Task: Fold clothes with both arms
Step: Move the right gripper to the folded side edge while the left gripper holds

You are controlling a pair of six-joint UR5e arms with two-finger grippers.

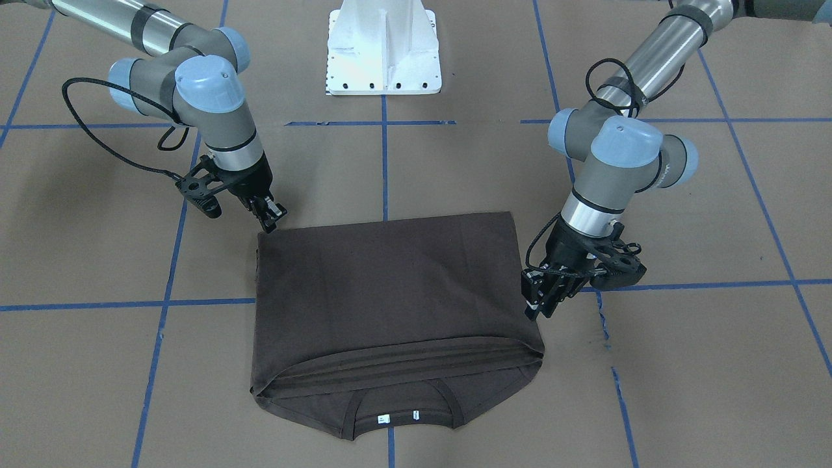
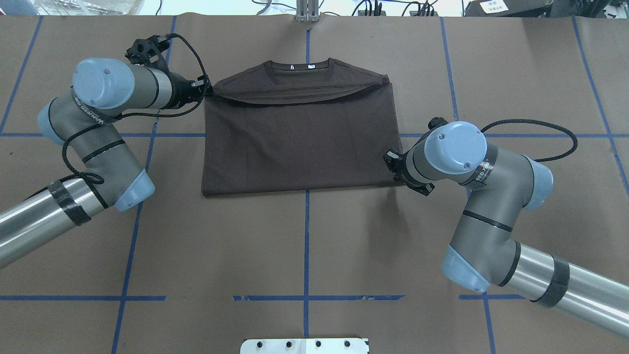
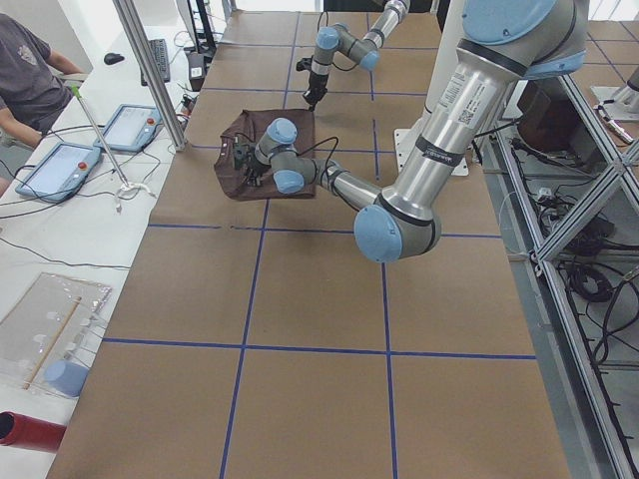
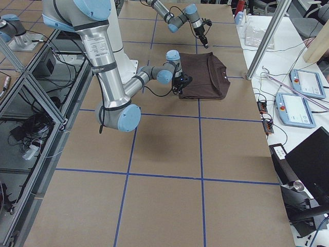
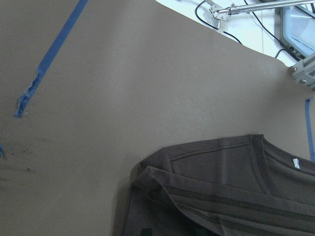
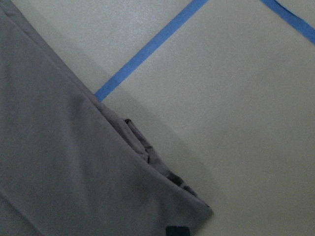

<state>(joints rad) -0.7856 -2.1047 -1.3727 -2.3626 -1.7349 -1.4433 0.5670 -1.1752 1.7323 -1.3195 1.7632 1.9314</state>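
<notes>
T-shirt [image 2: 300,142] folded flat, bare table [image 2: 304,246] showing round every edge. Left gripper [image 1: 538,304] low at the far-left corner, right gripper [image 1: 272,218] at the near-right corner; can't tell either grip.

Dark brown T-shirt [image 1: 390,286], blue-gridded tan table [image 1: 468,175]

Place: robotics lab.
Machines: silver-grey jointed left arm [image 2: 103,83] and right arm [image 2: 457,147] with light-blue joint caps.
Worktop: brown paper-covered worktop [image 2: 344,236], gridded with blue tape lines [image 2: 306,246].
Surroundings: silver aluminium-profile post [image 3: 153,75]; grey tablet-like teach pendant [image 3: 130,128] on a white side bench [image 3: 90,239]; seated operator [image 3: 25,70].
</notes>
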